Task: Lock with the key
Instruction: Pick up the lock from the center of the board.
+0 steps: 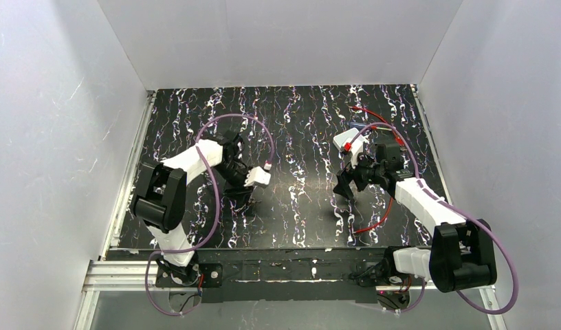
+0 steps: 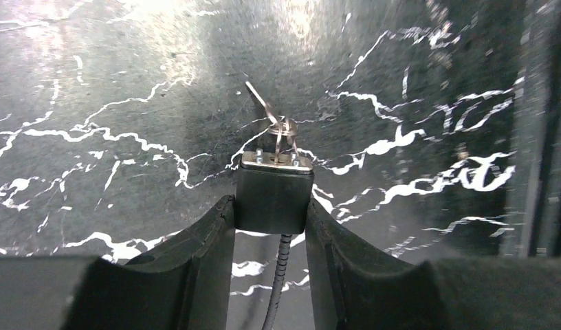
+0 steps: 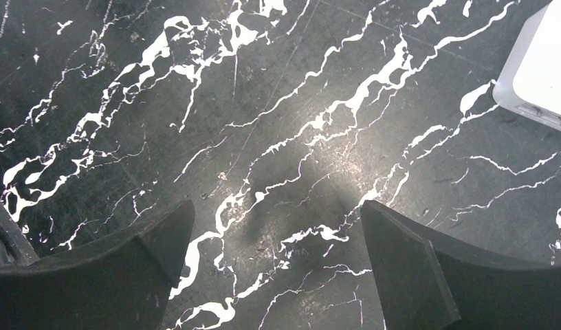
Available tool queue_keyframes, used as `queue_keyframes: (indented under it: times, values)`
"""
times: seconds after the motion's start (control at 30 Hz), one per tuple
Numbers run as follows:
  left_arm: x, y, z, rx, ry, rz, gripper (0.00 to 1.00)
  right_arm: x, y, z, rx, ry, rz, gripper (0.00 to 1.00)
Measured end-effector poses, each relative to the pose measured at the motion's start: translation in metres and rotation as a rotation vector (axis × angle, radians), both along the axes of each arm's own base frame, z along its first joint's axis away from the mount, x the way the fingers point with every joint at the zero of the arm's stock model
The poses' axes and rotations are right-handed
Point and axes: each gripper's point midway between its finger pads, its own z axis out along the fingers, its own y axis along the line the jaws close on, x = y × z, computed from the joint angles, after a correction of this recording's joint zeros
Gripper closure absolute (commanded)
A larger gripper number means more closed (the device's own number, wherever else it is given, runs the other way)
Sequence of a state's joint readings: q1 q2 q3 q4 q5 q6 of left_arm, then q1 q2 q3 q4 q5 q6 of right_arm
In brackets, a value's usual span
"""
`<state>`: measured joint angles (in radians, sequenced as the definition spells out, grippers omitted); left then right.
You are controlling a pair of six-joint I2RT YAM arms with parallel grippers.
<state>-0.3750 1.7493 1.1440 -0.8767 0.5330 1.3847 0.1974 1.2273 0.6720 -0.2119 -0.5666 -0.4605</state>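
In the left wrist view my left gripper [image 2: 271, 210] is shut on a black padlock [image 2: 274, 192] and grips its body from both sides. A silver key [image 2: 283, 134] stands in the lock's metal top face, with a second key [image 2: 258, 100] on the same ring hanging beside it. A thin ribbed cable [image 2: 281, 268] hangs from the lock between my fingers. In the top view the left gripper [image 1: 240, 199] hides the lock. My right gripper [image 1: 346, 192] is open and empty, low over bare table in the right wrist view [image 3: 274, 213].
The table [image 1: 298, 124] is black marble-patterned, walled in white on three sides. A red cable [image 1: 374, 221] curls near the right arm, with more of it at the back right [image 1: 374, 117]. A white box-shaped part [image 3: 539, 69] shows at the right wrist view's upper right.
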Motion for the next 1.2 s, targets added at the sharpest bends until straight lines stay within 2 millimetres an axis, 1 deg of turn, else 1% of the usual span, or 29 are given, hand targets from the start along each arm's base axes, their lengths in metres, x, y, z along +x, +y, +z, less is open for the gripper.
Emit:
queue_keyframes:
  times: [0.13,0.27,0.37,0.43,0.5,0.53,0.63,0.7,0.77,0.87,0.93,0.97,1.03,1.2]
  values:
    - [0.003,-0.009,0.03,-0.001,0.059,0.105,1.0,-0.002,0.003,0.01,0.017,-0.038,0.03,0.0]
    - [0.004,-0.019,0.06,0.007,0.14,0.236,1.0,-0.003,0.005,0.028,0.005,-0.095,0.082,0.0]
    - [0.005,-0.031,0.08,0.003,0.234,0.32,1.0,-0.002,0.008,0.043,-0.009,-0.125,0.127,0.0]
    - [0.005,-0.04,0.09,-0.005,0.311,0.367,1.0,-0.005,0.012,0.055,-0.01,-0.15,0.163,0.0]
    - [0.0,-0.048,0.096,-0.006,0.389,0.406,1.0,-0.014,0.019,0.065,-0.009,-0.178,0.205,0.0]
    - [-0.004,-0.051,0.098,-0.004,0.431,0.423,1.0,-0.022,0.024,0.071,-0.008,-0.2,0.235,0.0]
    - [-0.021,-0.061,0.107,0.002,0.565,0.463,1.0,-0.045,0.039,0.088,0.005,-0.251,0.318,0.0]
    - [-0.032,-0.068,0.115,0.009,0.634,0.471,1.0,-0.058,0.049,0.098,0.026,-0.27,0.371,0.0]
    - [-0.041,-0.076,0.122,0.016,0.696,0.473,1.0,-0.063,0.054,0.105,0.04,-0.28,0.399,0.0]
    - [-0.054,-0.085,0.13,0.029,0.776,0.472,1.0,-0.069,0.066,0.11,0.056,-0.279,0.446,0.0]
    - [-0.06,-0.092,0.133,0.029,0.821,0.47,1.0,-0.075,0.078,0.112,0.057,-0.277,0.493,0.05]
    - [-0.061,-0.096,0.133,0.026,0.836,0.468,1.0,-0.081,0.087,0.114,0.061,-0.278,0.531,0.06]
    - [-0.061,-0.104,0.133,0.018,0.865,0.464,1.0,-0.09,0.098,0.114,0.068,-0.273,0.581,0.08]
    - [-0.064,-0.117,0.129,0.025,0.925,0.458,1.0,-0.104,0.112,0.112,0.073,-0.274,0.673,0.15]
